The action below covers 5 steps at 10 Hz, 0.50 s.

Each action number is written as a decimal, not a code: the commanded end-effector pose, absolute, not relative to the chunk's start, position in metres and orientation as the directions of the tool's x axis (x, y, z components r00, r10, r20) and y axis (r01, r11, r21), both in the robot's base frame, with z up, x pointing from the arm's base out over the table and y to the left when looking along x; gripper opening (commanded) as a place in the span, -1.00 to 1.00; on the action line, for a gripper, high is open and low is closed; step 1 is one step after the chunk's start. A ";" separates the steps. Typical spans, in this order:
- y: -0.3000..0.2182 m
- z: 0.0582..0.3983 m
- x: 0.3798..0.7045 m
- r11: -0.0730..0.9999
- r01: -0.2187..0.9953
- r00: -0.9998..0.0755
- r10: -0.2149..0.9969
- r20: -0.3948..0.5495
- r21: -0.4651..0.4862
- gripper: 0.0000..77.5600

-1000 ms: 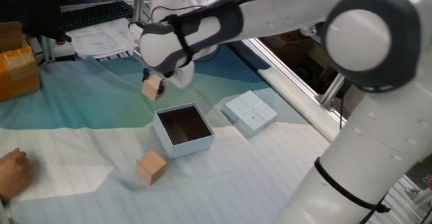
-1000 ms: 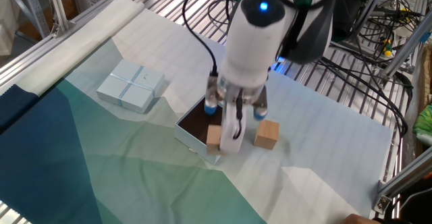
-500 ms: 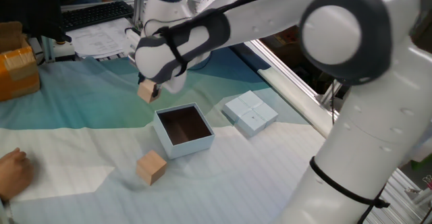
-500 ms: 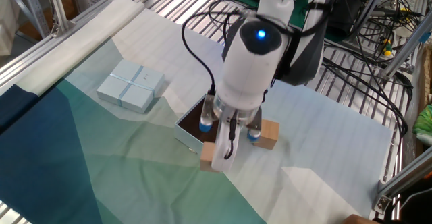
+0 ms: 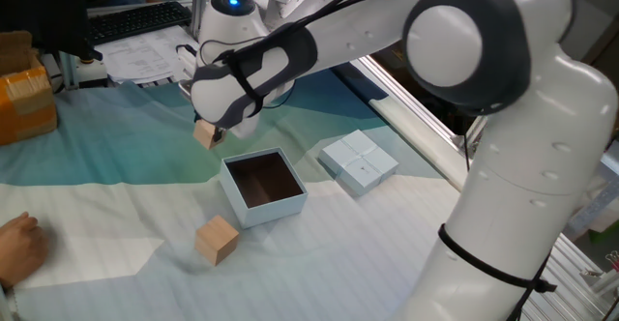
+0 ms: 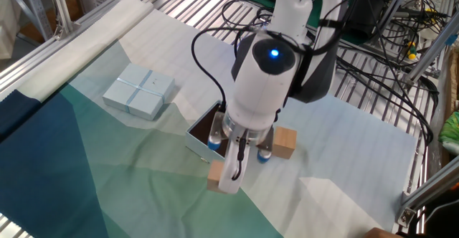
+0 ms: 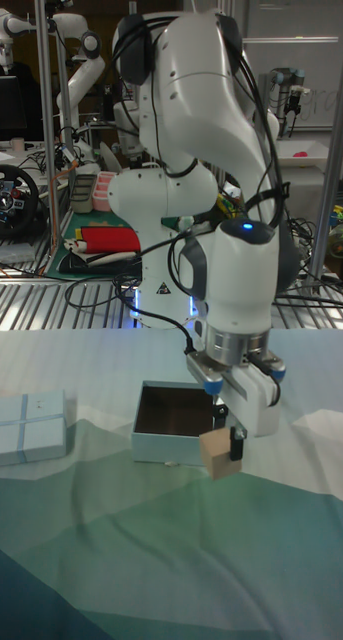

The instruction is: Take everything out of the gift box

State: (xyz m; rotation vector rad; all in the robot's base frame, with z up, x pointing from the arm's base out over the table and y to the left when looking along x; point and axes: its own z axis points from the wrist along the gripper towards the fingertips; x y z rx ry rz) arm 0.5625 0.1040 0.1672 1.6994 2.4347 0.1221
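My gripper (image 7: 223, 455) is closed around one tan wooden cube (image 7: 219, 456), holding it in the air just outside the gift box (image 5: 262, 187), off the box's near wall in the tall fixed view. The box sits on the surface with its dark brown interior showing nothing inside. The second wooden cube (image 5: 217, 239) rests on the cloth just beside the box, on the side away from the flat pale-blue lid (image 5: 359, 161), which lies near the box's opposite side and is tied with a cross-shaped ribbon. My own white arm (image 6: 262, 80) hangs over the box in the other fixed view and hides most of it there, along with part of the held cube. At the lower left edge of one fixed view, a person's hand (image 5: 19, 247) rests on the cloth, well apart from the box. An orange-brown taped carton (image 5: 23, 99) stands at the far left edge. The surface is covered by a wrinkled cloth (image 6: 93, 166) in teal, dark blue and white patches, laid over a metal slatted bench. Behind it are a keyboard (image 5: 135, 19), loose papers, tangled cables and other white robot arms.
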 end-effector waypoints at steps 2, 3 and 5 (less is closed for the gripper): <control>0.103 0.161 0.574 0.309 0.933 -0.296 0.950 -0.098 0.186 -0.97; 0.103 0.162 0.576 0.298 0.936 -0.285 0.954 -0.095 0.187 -0.97; 0.103 0.162 0.576 0.299 0.936 -0.286 0.954 -0.095 0.187 -0.97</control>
